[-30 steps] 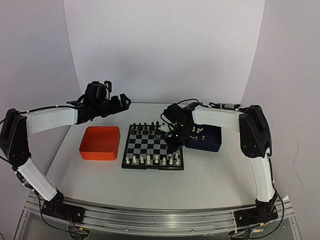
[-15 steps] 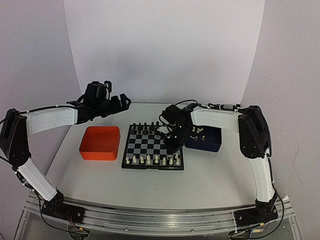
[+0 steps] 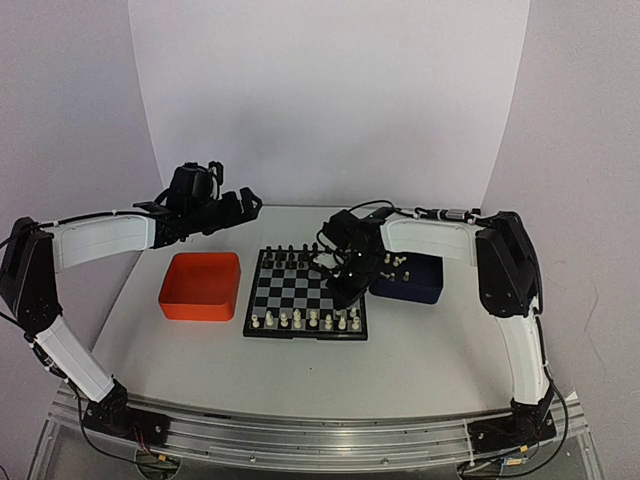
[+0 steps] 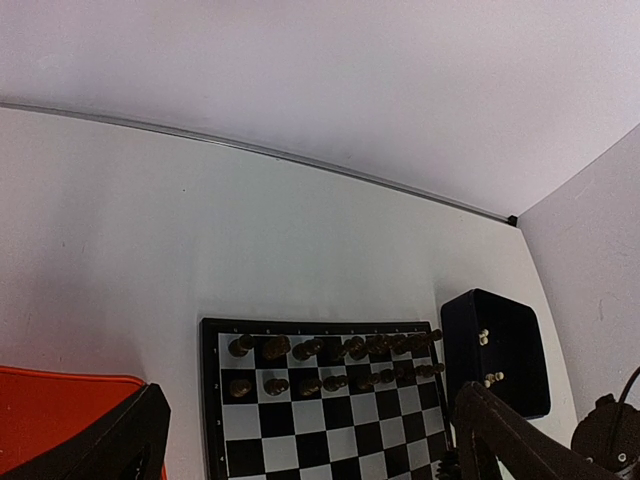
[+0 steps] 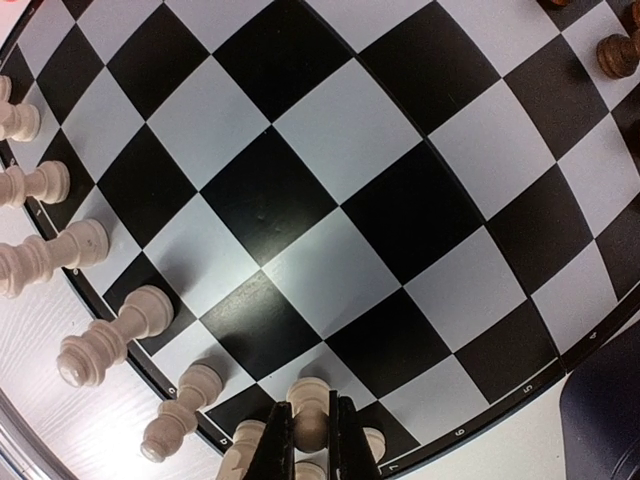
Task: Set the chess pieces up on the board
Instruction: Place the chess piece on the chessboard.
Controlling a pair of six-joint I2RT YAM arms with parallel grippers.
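From above, the board [image 3: 292, 291] is seen in the middle of the desk [image 3: 400, 370], between an orange tray [image 3: 200, 262] and a blue tray [image 3: 405, 296]. Black pieces [image 3: 290, 258] are lined up on its far side. White pieces [image 3: 300, 320] are lined up on its near side, and a few more are seen in the blue tray. The right claw [image 3: 345, 292] is held low over the right part of the board. The left claw [image 3: 243, 205] is held up high beyond the orange tray, well apart from the board.

In the left wrist view, the left claw is seen spread wide, with nothing in it. The far part of the board, two rows of black pieces and the blue tray are seen below it. A few white pieces are seen in that tray.

In the right wrist view, the right claw is clenched on one white piece [image 5: 310, 405], which is pinched between its two fingers [image 5: 282, 445]. The piece is held by the near right corner of the board, close beside other white pieces. Whether its foot is touching a square cannot be told.

It looks as if this piece is being put in its place. Next, it should be stood upright in the middle of its own square and let go softly. The claw should then be lifted straight up, so that the pieces beside it are not knocked over. After that, the white pieces in the blue tray can be fetched.
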